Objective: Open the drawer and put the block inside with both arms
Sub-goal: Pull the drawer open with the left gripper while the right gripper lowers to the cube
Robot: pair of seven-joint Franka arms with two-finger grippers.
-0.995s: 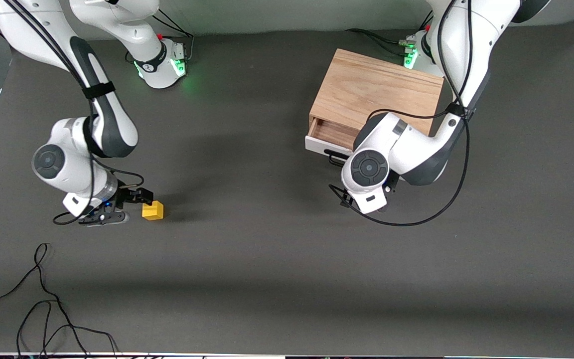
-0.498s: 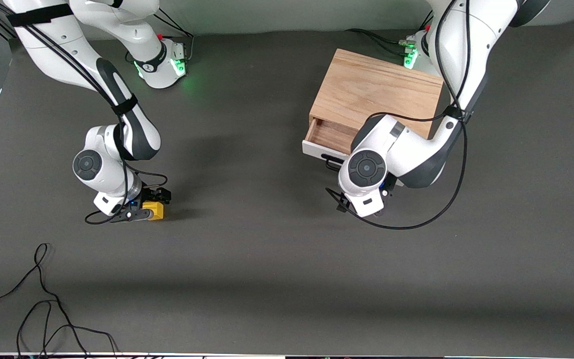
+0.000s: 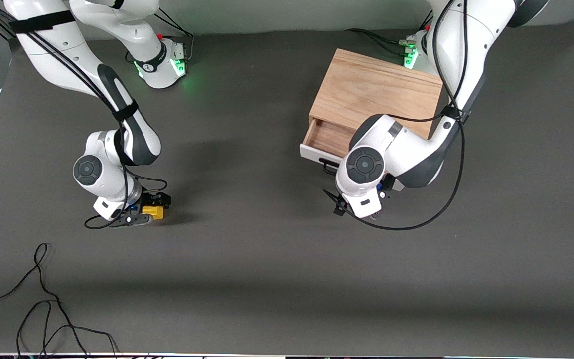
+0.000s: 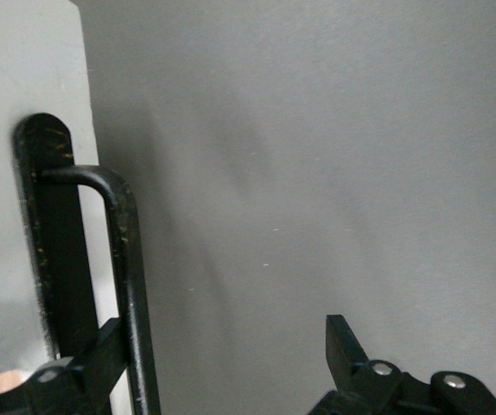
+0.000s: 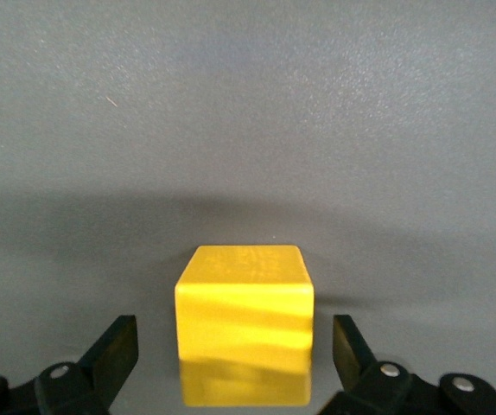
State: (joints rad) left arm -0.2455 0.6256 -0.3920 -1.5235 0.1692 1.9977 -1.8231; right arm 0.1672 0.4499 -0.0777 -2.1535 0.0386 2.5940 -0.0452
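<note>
At the right arm's end of the table, the block is straddled by the right gripper, jaws spread and not yet touching; closing is called for next. Hooked by one finger of the wide-open left gripper, the handle draws the drawer part-way out.

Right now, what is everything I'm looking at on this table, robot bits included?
cabinet: one, light oak box, on the table toward the left arm's end.
drawer: one, wood tray with white front, pulled partly out of the cabinet toward the front camera.
handle: one, black bar on the drawer's white front.
block: one, bright yellow cube, on the table toward the right arm's end.
loose cable: one, black, lying on the table nearer the front camera than the block.
table: one, dark grey surface.
left gripper: one, black, open, one finger hooked at the handle.
right gripper: one, black, open, fingers on either side of the block, not touching it.
</note>
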